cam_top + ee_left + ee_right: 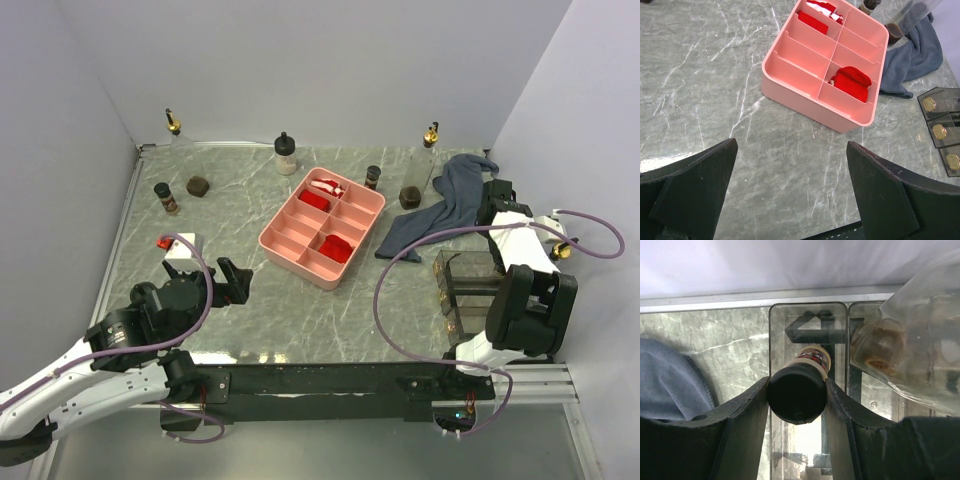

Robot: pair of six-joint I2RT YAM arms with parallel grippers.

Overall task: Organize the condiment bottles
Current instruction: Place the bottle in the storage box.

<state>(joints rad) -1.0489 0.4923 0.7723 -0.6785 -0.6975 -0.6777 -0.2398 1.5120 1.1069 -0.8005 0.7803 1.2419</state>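
Note:
My right gripper (797, 400) is shut on a black-capped cream bottle (799, 390), held over a compartment of a clear smoked rack (807, 315). In the top view that gripper (495, 203) is at the right by the cloth and hides the bottle. A tall clear bottle (912, 347) lies close to its right. My left gripper (233, 282) is open and empty, high over bare table near the front left, and its wrist view (792, 185) shows only table between the jaws. Standing loose are a gold-spout bottle (173, 128), a cream bottle (286, 153), small brown bottles (165, 197) (372, 178) and a tall clear bottle (428, 150).
A pink divided tray (290, 250) with red packets sits mid-table and shows in the left wrist view (790, 75). A blue-grey cloth (445, 205) lies at back right. The smoked rack (465, 290) stands at the right. A white camera housing sits on my left arm.

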